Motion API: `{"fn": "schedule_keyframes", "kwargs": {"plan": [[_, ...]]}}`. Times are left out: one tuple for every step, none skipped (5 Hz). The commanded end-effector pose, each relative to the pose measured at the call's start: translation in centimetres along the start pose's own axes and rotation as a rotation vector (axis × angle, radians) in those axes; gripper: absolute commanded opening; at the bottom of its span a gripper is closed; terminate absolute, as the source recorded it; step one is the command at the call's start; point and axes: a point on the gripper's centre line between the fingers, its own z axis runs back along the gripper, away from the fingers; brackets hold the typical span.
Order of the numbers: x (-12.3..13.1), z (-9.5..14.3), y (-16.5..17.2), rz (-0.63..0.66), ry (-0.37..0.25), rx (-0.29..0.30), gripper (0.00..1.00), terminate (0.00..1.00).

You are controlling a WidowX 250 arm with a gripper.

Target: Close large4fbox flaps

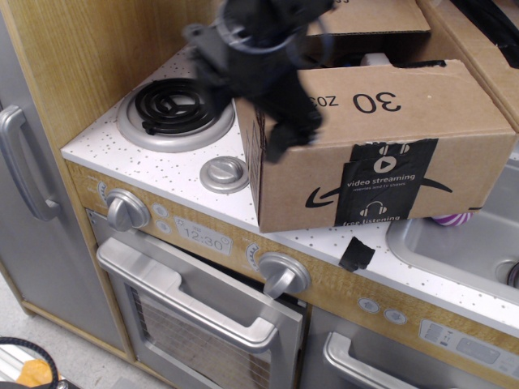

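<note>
The large brown box (381, 174) stands on the white counter, with the black smile arrow and the "video streaming" tape strip (388, 182) facing me. Its near flap (389, 97), printed "30 Z03", lies flat on top. The far flap (369, 18) is folded down at the top edge, with a dark gap between the two. My gripper (282, 139) is a blurred black mass over the box's left end, its tip against the upper left corner. I cannot tell how its jaws stand. The short flap with tape scraps is hidden behind the arm.
The box rests on a toy stove counter (105, 150) with a black coil burner (173, 104) and a small silver disc (223, 173). A black tape scrap (355, 254) lies by the sink (462, 243). Knobs (126, 209) and an oven handle (190, 306) are below. Another cardboard box (486, 44) stands at back right.
</note>
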Motion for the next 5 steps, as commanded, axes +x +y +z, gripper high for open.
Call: {"fn": "schedule_keyframes", "kwargs": {"plan": [[4.0, 0.7, -2.1, -0.078, -0.141, -0.13, 1.0, 0.0], [4.8, 0.0, -3.4, -0.065, -0.156, -0.241, 1.0, 0.0], [4.8, -1.4, -4.1, -0.015, -0.131, -0.349, 1.0, 0.0], [3.8, -3.3, -4.5, 0.011, -0.102, -0.41, 1.0, 0.0], [3.5, -4.1, -4.4, -0.019, -0.052, -0.435, 1.0, 1.0]]}}
